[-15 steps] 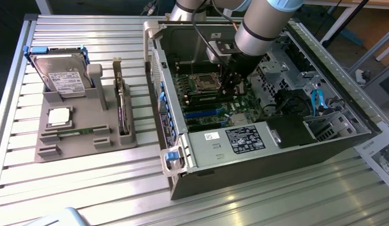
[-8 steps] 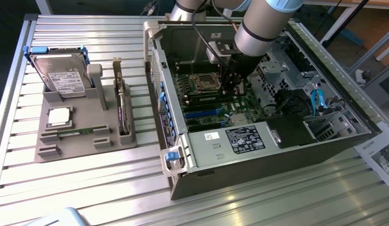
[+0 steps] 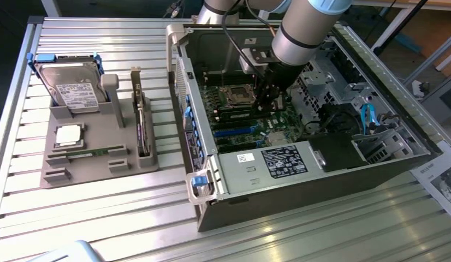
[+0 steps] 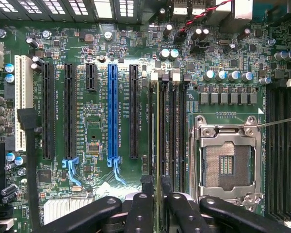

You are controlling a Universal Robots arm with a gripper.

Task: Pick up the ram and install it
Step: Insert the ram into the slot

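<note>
Inside the case (image 3: 284,191): gripper (image 4: 156,188) over the board (image 4: 99,121).
Gripper: narrow, clamped on ram (image 4: 157,131).
Ram: edge-on among slots (image 4: 177,126) near socket (image 4: 227,158).

1. The counter (image 3: 101,218) is silver-grey, ribbed in long parallel stripes.
2. The holder (image 3: 101,136) is plain matte grey.
3. The hard drive (image 3: 69,87) is silver with a white printed label and blue side rails.
4. The motherboard (image 4: 94,121) is dark green with black slots, one blue slot (image 4: 112,111) and one white slot (image 4: 23,97).
5. The ram (image 4: 158,126) shows a thin yellow-green edge.
6. The hand (image 4: 155,183) is black.
7. The arm (image 3: 302,33) is silver-grey with a pale blue cap.
</note>
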